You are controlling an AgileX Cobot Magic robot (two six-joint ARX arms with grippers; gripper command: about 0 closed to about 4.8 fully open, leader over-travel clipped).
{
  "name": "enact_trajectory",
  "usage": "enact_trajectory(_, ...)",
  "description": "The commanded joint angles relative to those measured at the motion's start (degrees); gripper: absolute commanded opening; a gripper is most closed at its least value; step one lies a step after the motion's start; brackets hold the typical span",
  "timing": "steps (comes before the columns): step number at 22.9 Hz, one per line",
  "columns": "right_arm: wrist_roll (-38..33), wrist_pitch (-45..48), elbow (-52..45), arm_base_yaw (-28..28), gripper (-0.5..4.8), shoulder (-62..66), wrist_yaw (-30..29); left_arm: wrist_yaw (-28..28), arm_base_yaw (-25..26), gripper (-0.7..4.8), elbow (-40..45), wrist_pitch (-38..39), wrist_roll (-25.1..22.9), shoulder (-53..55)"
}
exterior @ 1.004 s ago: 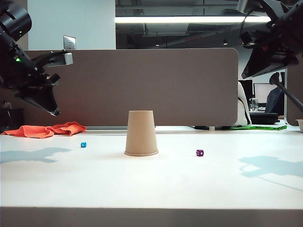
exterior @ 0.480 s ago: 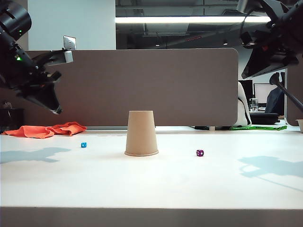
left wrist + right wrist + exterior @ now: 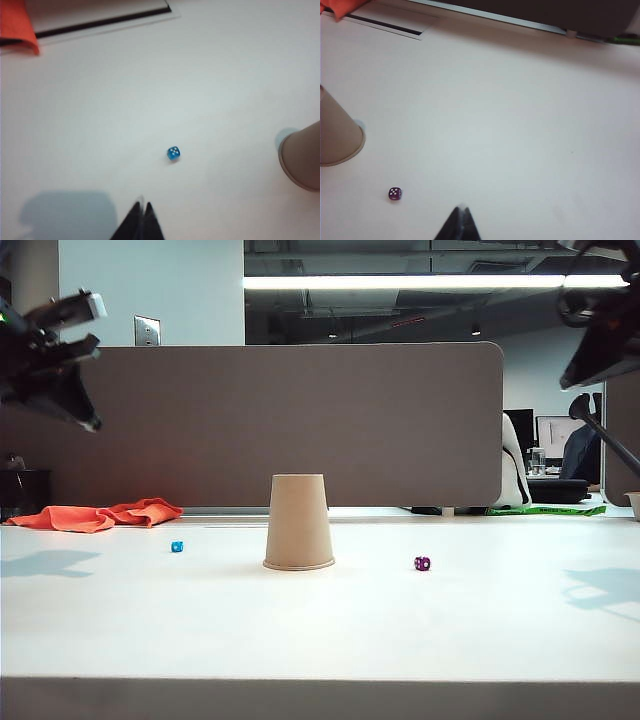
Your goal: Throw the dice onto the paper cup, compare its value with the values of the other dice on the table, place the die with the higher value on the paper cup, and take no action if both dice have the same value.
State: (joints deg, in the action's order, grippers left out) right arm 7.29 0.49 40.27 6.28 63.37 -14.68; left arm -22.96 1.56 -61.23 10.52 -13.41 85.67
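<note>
Seen from the exterior camera, the left tool (image 3: pixel 88 422) is held high above the left edge of the white surface (image 3: pixel 320 630), its tips pressed together and nothing carried. Below and behind it a crumpled orange cloth (image 3: pixel 95 514) lies at the back of the surface. Further right, the tiny bright blue die (image 3: pixel 177 546) rests on the surface, apart from the plain tan paper cup (image 3: pixel 298 522), which stands upside down at the middle, wide rim down, narrow base up, its long axis vertical. Right of the cup, the tiny dark purple die (image 3: pixel 422 563) sits alone. At the upper right edge, the right arm is only partly caught.

From the exterior the pips cannot be read. In the left wrist view the blue die (image 3: pixel 173 153) is shown with five pale pips on top, beyond the closed left tool (image 3: pixel 142 212); the cup's rim (image 3: pixel 300 162) is cut by the frame edge. In the right wrist view the purple die (image 3: pixel 395 194) is seen with white pips up, their count unclear, near the cup (image 3: pixel 337 137), and the right tool (image 3: pixel 461 216) is shut and empty.
</note>
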Motion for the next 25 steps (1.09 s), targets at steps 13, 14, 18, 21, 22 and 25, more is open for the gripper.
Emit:
enact_trajectory(13, -0.04, -16.35, 0.26, 15.63, -0.01, -4.85, 12.26, 3.65, -6.01, -0.06, 0.04, 15.8, -9.07, -3.65)
enact_trajectory(14, -0.09, -16.98, 0.26, 16.28, -0.01, -4.83, 13.18, 3.67, -5.99, -0.06, 0.04, 15.78, -9.07, -3.69)
enact_trajectory(18, -2.82, -18.25, 0.24, 17.27, -0.01, -4.83, 13.7, 4.09, -5.86, -0.06, 0.04, 16.13, -9.07, -3.74)
enact_trajectory(21, -2.8, -18.32, 0.24, 17.25, -0.01, -4.96, 13.66, 3.37, -5.86, -0.06, 0.04, 16.06, -9.05, -3.74)
enact_trajectory(22, -2.8, -18.29, 0.26, 17.25, -0.01, -4.98, 13.66, 3.43, -5.86, -0.06, 0.04, 16.04, -9.07, -3.74)
enact_trajectory(25, -2.8, -18.25, 0.26, 17.25, -0.01, -5.25, 13.7, 3.41, -5.84, -0.06, 0.04, 16.06, -9.03, -3.82)
